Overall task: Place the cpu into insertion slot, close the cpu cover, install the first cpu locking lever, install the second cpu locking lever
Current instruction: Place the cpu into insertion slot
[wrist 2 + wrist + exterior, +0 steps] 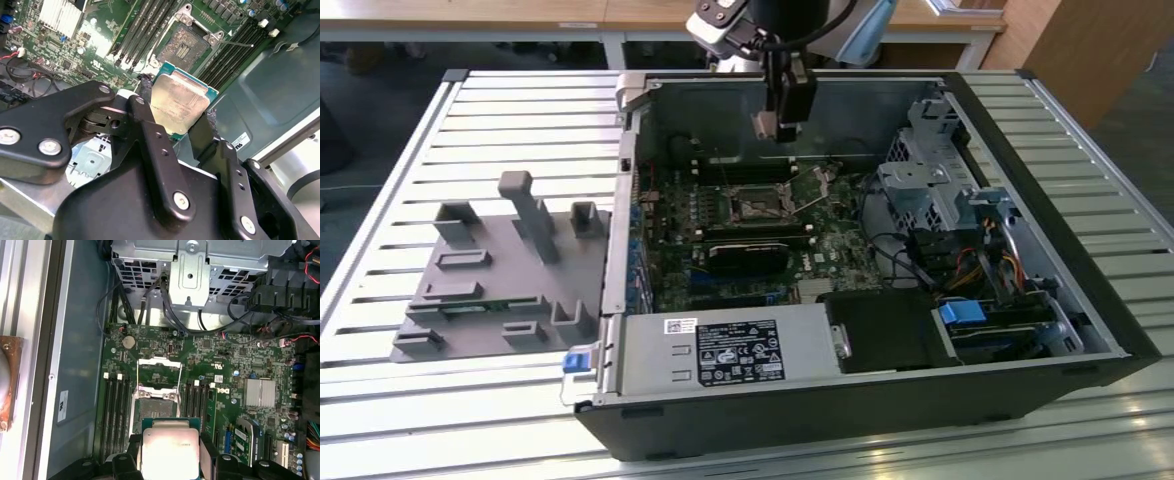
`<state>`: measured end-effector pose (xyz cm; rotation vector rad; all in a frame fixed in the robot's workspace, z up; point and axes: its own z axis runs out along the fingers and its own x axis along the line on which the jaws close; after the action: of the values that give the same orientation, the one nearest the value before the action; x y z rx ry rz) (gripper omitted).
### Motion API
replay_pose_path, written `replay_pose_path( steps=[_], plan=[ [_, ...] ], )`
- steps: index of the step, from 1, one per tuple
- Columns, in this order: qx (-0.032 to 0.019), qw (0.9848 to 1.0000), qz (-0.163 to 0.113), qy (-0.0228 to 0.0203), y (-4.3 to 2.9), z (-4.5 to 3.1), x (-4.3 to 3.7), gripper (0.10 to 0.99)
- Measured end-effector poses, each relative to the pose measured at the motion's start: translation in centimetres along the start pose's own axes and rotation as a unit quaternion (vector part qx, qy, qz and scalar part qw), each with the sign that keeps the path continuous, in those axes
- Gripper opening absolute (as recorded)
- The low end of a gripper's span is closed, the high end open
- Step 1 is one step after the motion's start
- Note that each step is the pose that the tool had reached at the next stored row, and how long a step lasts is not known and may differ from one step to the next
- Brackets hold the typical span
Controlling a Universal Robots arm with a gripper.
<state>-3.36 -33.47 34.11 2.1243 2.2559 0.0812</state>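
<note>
Slatted metal surface (520, 110), open computer case (854, 410) sitting on it, and the chip is up in the air!

At twelve o'clock of the case in the exterior view, the tool (781, 130) hangs above the green board (680, 280), clenched on the chip (180, 100). In both wrist views the two black fingers (150, 130) pinch its opposite edges, silver face showing. Below it, near the board's middle, sits the socket (757, 207), dark grid showing, clearly apart from the chip. In the first wrist view its silver cover (159, 361) stands flipped open right at the socket's edge. Over at nine o'clock of the case, a grey holder block (494, 270) lies on the slats.
</note>
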Motion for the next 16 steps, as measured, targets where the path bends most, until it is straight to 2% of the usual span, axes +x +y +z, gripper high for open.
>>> replay_pose_path(
  steps=[16],
  plan=[
    [-0.0001,1.0,0.006,-0.0003,-0.04,0.92,0.39,0.545]
  ],
)
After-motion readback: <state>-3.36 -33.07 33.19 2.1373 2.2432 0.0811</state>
